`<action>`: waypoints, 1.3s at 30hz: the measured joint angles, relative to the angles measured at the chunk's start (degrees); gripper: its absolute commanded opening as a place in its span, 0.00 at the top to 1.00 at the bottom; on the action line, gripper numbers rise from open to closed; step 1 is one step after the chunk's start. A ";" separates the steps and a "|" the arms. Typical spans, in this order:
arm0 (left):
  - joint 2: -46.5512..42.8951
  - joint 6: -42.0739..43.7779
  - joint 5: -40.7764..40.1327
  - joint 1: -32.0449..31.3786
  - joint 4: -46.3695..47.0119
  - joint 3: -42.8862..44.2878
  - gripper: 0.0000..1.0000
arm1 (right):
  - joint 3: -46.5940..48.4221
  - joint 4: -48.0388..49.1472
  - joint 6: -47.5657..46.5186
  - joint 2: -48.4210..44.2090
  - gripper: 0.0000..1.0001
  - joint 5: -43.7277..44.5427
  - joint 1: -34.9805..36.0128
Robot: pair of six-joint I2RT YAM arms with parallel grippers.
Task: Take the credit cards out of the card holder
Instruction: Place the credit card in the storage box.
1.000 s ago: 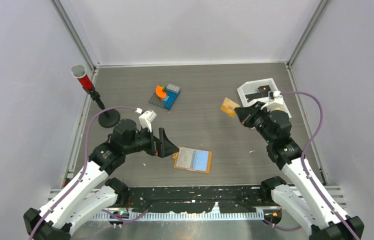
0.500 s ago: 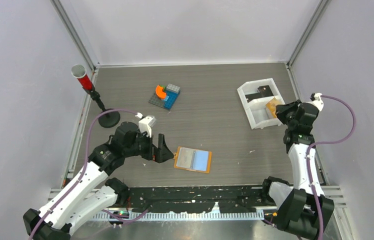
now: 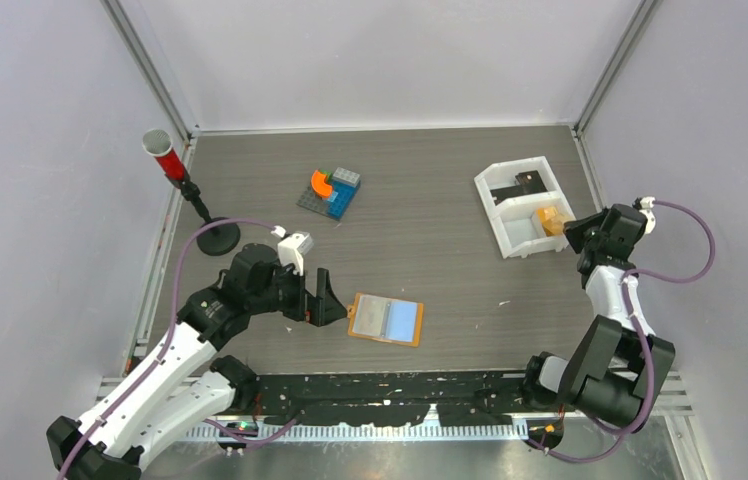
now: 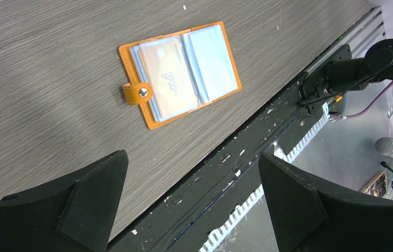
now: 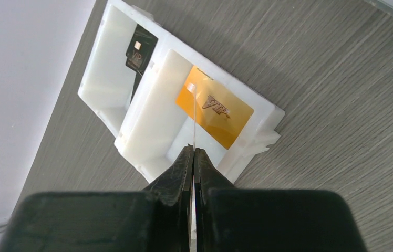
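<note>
While the orange holder lies open near the table's bottom edge, with open tabletop beyond, the left gripper gapes just left of it. One gold card shows in its clear sleeves. By the right edge, the tray holds two dark cards and one gold VIP card. The right gripper pinches a thin card, edge-on.

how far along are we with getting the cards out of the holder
Done: two black cards lie in the white tray's far compartment. In hand: the right gripper is shut on a thin card seen edge-on over the near compartment, where a gold VIP card shows; same card or not, can't tell. Left: the open card holder has a sleeved gold card, with the open left gripper near it.
</note>
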 measured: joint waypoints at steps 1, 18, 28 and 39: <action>0.00 0.00 0.00 0.00 0.00 0.00 0.01 | 0.02 0.37 0.24 0.72 0.95 -0.04 -0.11; 0.85 0.22 -0.24 0.00 -0.28 1.29 0.01 | -0.02 10.21 4.37 7.58 0.95 -0.87 -0.46; 1.79 0.26 -0.63 0.00 -0.61 1.70 0.01 | -2.03 14.99 7.23 11.30 0.89 -1.92 -0.87; 2.43 0.22 -1.05 0.00 -0.66 1.77 0.01 | -3.39 16.22 8.59 11.30 0.76 -0.37 -0.96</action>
